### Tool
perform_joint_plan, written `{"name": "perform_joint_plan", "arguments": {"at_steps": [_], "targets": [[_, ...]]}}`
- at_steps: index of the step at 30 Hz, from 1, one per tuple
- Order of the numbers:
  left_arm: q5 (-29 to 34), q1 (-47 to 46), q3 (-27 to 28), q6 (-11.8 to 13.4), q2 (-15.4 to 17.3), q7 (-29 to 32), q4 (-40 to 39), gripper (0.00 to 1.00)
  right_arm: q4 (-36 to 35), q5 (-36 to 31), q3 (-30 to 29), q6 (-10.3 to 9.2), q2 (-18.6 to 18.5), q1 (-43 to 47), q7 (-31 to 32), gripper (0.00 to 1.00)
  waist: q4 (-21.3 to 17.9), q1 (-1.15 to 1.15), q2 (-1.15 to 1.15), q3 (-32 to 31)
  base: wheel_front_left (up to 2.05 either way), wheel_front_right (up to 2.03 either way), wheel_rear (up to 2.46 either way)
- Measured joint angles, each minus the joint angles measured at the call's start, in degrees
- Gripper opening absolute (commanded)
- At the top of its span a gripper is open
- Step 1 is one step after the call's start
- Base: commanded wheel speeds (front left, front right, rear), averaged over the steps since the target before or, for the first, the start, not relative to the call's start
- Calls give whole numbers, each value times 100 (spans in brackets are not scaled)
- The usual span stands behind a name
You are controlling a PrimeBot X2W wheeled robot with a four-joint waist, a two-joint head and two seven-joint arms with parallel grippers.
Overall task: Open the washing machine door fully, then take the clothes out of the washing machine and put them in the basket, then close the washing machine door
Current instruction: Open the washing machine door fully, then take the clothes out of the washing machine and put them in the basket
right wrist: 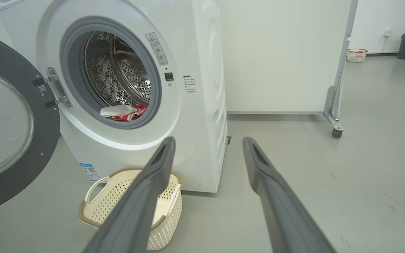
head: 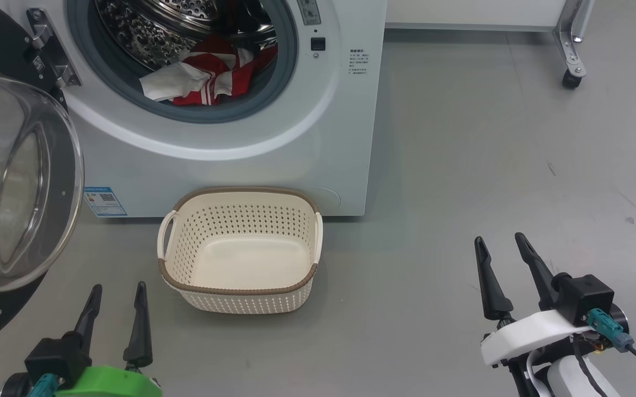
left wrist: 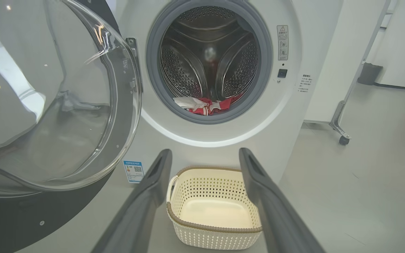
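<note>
You see the washing machine door (head: pixel 14 182) swung out to the left of the washing machine (head: pixel 229 165); the clear glass bowl bulges toward the head camera, with the black rim behind it; the metal hinge (head: pixel 47 47) holds it at the upper left of the opening.

The drum (head: pixel 147 27) is exposed inside the grey gasket (head: pixel 213 114). The clothes (head: pixel 207 74) lie in the drum's bottom at the front, red fabric with white stripes bunched against a white piece; the white piece drapes onto the gasket's lower left.

The basket (head: pixel 240 291) stands on the grey floor (head: pixel 461 165), just in front of the machine's base and below the opening. You can see its bare cream bottom, and its handles are on the left and right sides. A blue label sticker (head: pixel 105 201) sits low on the machine front, left of the basket.

Your left gripper (head: pixel 119 285) is at the lower left, just left of the basket's near corner; its fingers are spread apart, touching nothing, tips pointing toward the machine. In the left wrist view the basket sits framed between those fingers.

Your right gripper (head: pixel 499 237) is at the lower right over bare floor, well apart from the basket and the machine; its fingers are also spread, with nothing between them.

A caster (head: pixel 571 80) on a metal frame stands at the far right, beyond the machine.
</note>
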Motion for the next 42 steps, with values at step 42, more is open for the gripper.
{"name": "perform_joint_plan", "arguments": {"at_steps": [42], "targets": [[-2, 62, -24, -49, 3, -44, -342, 100, 66, -439, 54, -258, -62, -10, -9, 100, -27, 0, 0, 196, 0, 0, 0]]}}
